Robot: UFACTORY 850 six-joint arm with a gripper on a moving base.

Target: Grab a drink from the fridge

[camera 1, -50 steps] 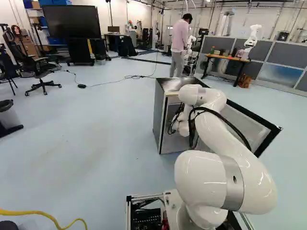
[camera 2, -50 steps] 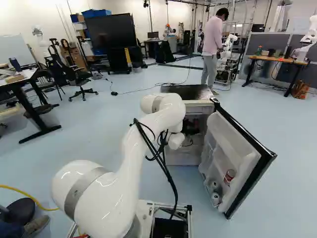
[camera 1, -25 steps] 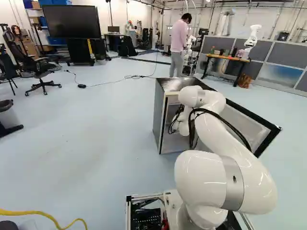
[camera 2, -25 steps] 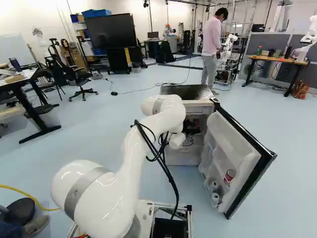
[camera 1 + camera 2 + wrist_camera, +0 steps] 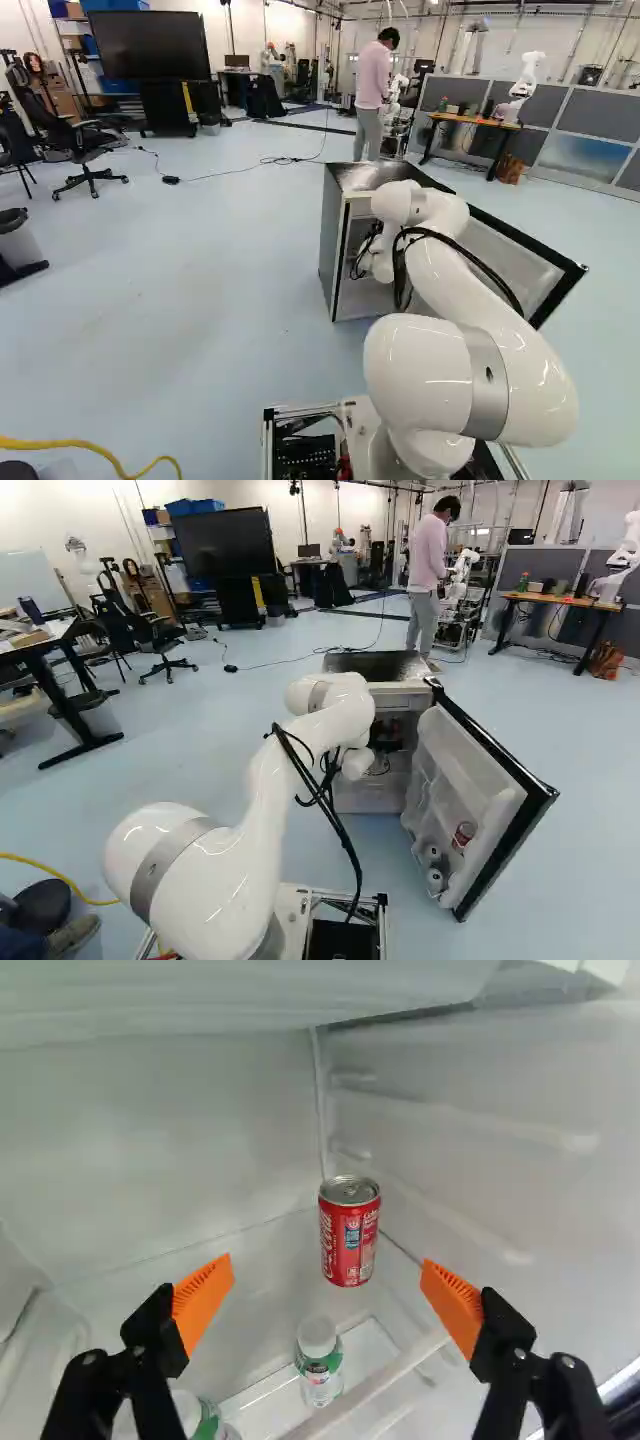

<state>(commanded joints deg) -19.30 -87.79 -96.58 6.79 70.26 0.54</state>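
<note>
the jaws stand wide open, with a broad gap between their two orange pads (image 5: 203, 1300), and have hold of nothing. ahead of them, lined up with that gap but well apart from both pads, a red can (image 5: 350, 1235) stands upright near an inner corner of the fridge (image 5: 336, 250), where two pale walls meet. a small bottle (image 5: 320, 1365) with a white cap and a green label is nearer the jaws than the can, also lined up with the gap and apart from both pads. a second bottle (image 5: 208, 1422), with the same green on its label, is partly hidden beside one of the black fingers. a pale bar (image 5: 375, 1388) runs between the first bottle and the other finger. the white arm (image 5: 262, 810), with black cables (image 5: 322, 798) looped along it, reaches in at the front of the fridge, whose door (image 5: 475, 800) is wide open. low in the door, towards its lower edge, are a red drink (image 5: 463, 836) and two whitish round-topped items (image 5: 434, 880). the fridge rests on the floor (image 5: 220, 300). past it, at the right of the left base view, another robot (image 5: 523, 85) is at a wooden table (image 5: 462, 119). at the left of that view are a large dark screen (image 5: 150, 45), an office chair (image 5: 85, 145) and a bin (image 5: 18, 242).
</note>
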